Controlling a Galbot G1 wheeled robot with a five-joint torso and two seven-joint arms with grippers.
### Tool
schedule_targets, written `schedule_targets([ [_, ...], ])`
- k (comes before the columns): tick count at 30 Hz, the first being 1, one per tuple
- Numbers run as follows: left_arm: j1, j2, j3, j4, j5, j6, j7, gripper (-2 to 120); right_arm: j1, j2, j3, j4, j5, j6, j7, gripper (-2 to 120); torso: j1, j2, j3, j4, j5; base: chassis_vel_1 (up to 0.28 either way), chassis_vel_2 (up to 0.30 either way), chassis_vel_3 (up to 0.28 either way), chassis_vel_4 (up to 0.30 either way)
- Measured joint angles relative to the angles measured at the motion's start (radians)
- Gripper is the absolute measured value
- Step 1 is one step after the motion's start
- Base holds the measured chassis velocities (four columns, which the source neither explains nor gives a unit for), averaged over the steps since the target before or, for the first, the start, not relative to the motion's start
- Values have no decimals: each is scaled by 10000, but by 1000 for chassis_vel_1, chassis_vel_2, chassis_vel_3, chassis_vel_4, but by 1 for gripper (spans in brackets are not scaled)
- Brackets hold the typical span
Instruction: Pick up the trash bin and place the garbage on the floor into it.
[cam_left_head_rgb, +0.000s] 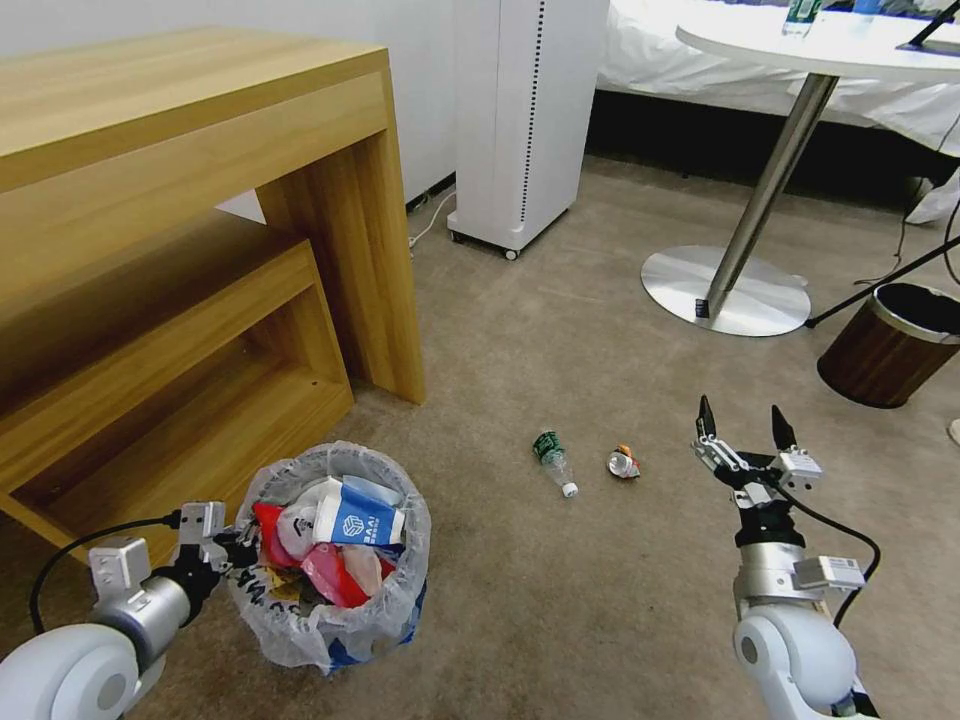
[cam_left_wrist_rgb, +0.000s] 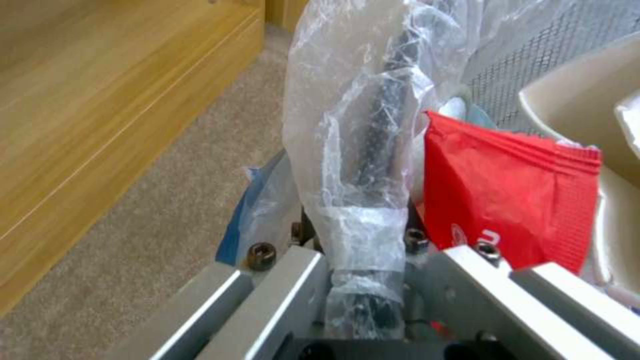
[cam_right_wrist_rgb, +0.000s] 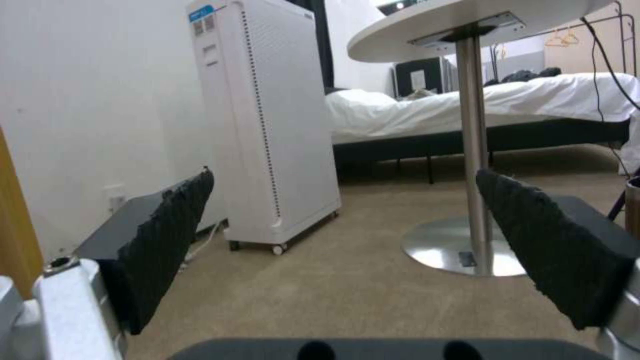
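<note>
The trash bin (cam_left_head_rgb: 330, 610), lined with a crinkly white bag and full of litter, stands low at the left of the head view. My left gripper (cam_left_head_rgb: 240, 545) is shut on its rim; in the left wrist view the bag-wrapped rim (cam_left_wrist_rgb: 363, 165) runs between the jaws beside a red wrapper (cam_left_wrist_rgb: 507, 200). On the carpet lie a green-label bottle (cam_left_head_rgb: 553, 461) and a crushed red-white cup (cam_left_head_rgb: 623, 462). My right gripper (cam_left_head_rgb: 742, 432) hovers open to the right of the cup, fingers (cam_right_wrist_rgb: 167, 240) spread wide with nothing between them.
A wooden desk with a lower shelf (cam_left_head_rgb: 200, 280) stands at the left. A white floor appliance (cam_left_head_rgb: 520, 120), a round table's metal base (cam_left_head_rgb: 725, 290) and a brown wood-grain bin (cam_left_head_rgb: 885, 345) stand farther back and right. Open carpet lies in the middle.
</note>
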Motion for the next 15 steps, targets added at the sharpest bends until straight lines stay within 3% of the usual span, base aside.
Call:
schedule_targets([
  [15,-10,35,45,12,6,-52,33,1,-157,137,228,160,-80,59,-28,100,0,1,-1,0,-1,-4,3,3,-2],
])
